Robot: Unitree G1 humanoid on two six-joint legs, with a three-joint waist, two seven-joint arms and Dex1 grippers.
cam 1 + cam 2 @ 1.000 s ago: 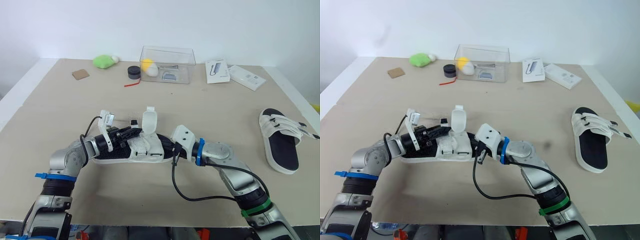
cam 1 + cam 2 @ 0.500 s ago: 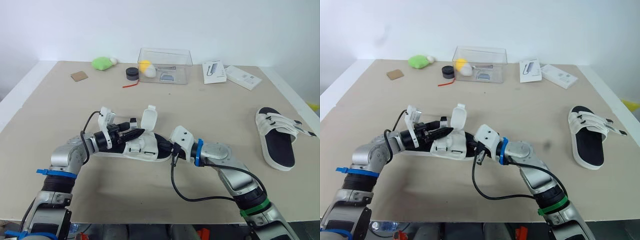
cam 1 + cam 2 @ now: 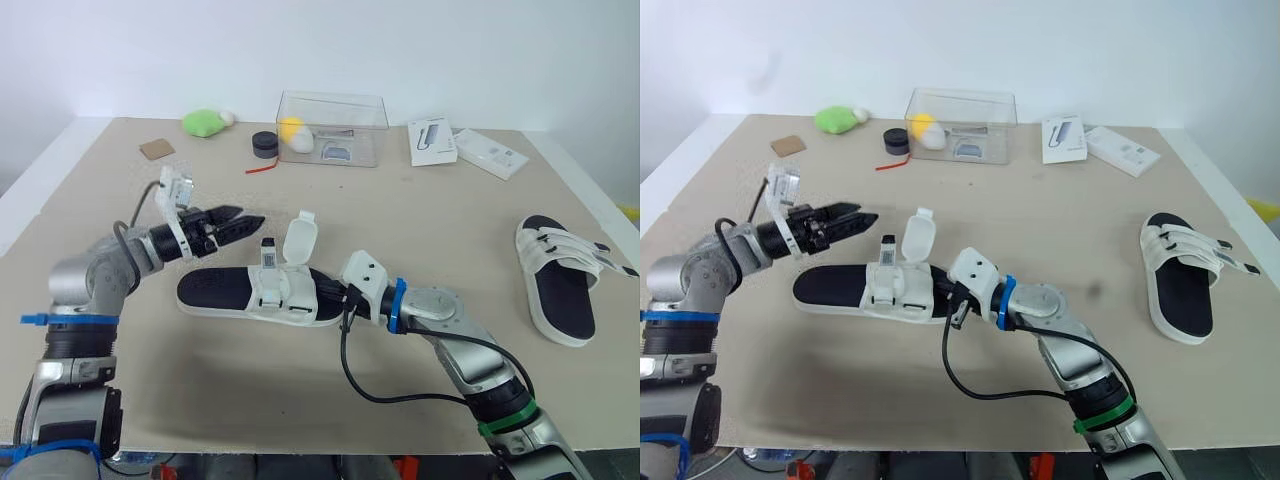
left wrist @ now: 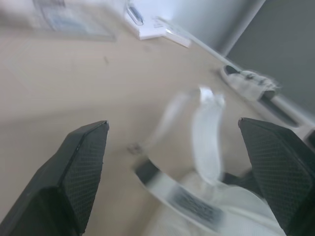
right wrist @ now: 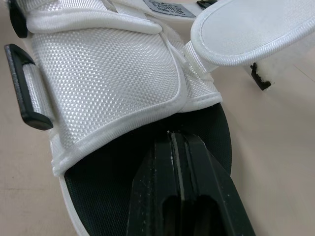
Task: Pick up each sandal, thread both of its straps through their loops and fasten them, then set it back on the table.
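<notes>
Left eye view, starting from the left: the left gripper hangs above the table at about 9 o'clock. Its two black fingers are spread wide with nothing between them, and the tips aim toward the near sandal but sit clear of it. That sandal lies flat at the table's centre, black footbed up. One white strap stands upright, unfastened, and just beside it a second, narrow strap sticks up, the print on its label too small to read. At the sandal's 3 o'clock end is the right gripper; the right wrist view shows its fingers pressed together, tips over the black footbed just below the broad white strap. Well apart at 3 o'clock, the second sandal lies on the table with both straps across it. Along the 12 o'clock edge sit a green plush, a clear box and two white cartons, their lettering unreadable.
</notes>
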